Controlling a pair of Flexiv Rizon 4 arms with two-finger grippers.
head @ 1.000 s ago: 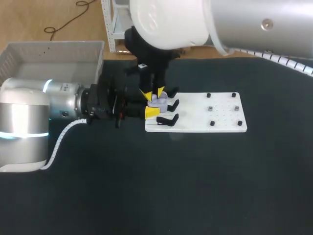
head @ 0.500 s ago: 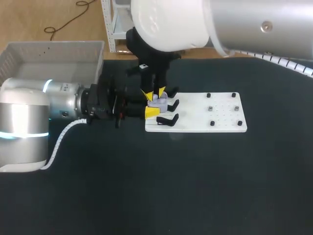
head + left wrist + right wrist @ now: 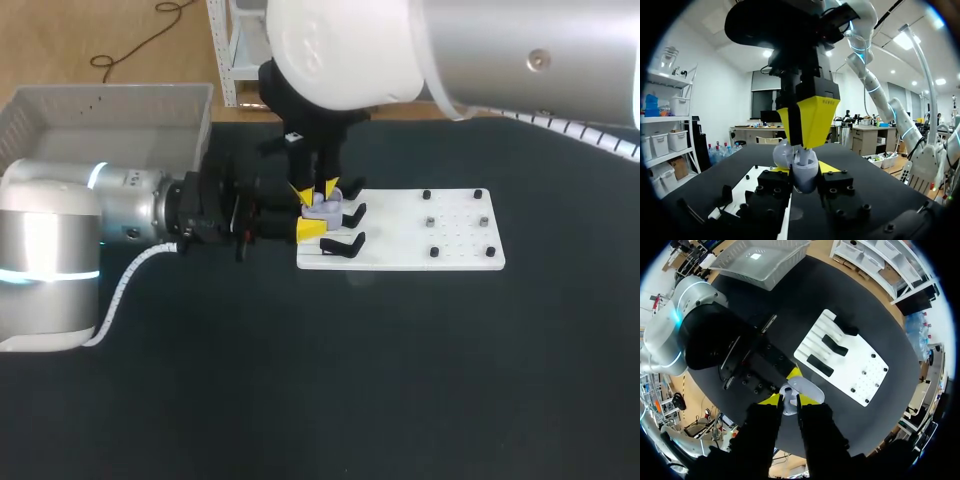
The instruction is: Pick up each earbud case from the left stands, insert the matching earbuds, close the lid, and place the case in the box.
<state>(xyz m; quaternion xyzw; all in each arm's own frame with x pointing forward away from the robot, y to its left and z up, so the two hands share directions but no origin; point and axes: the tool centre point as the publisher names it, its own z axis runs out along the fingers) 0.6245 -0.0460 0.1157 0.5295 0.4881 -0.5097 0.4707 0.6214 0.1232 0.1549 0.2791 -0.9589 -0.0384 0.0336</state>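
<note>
A lavender earbud case [image 3: 322, 207] hangs just above the left end of the white plate [image 3: 450, 245], with its lid [image 3: 807, 388] open. My left gripper [image 3: 315, 213] comes in from the left and is shut on the case [image 3: 804, 172] from both sides. My right gripper [image 3: 314, 190] points straight down onto the case's open top. Its fingers [image 3: 781, 401] stand close together on a small pale earbud [image 3: 788, 407] at the case's mouth. In the left wrist view the right gripper [image 3: 799, 149] fills the space directly over the case.
Black case stands [image 3: 342, 245] line the plate's left end, and small pegs [image 3: 430, 222] dot its right half. A grey basket [image 3: 110, 105] sits at the back left. Both arms crowd the spot above the plate's left end.
</note>
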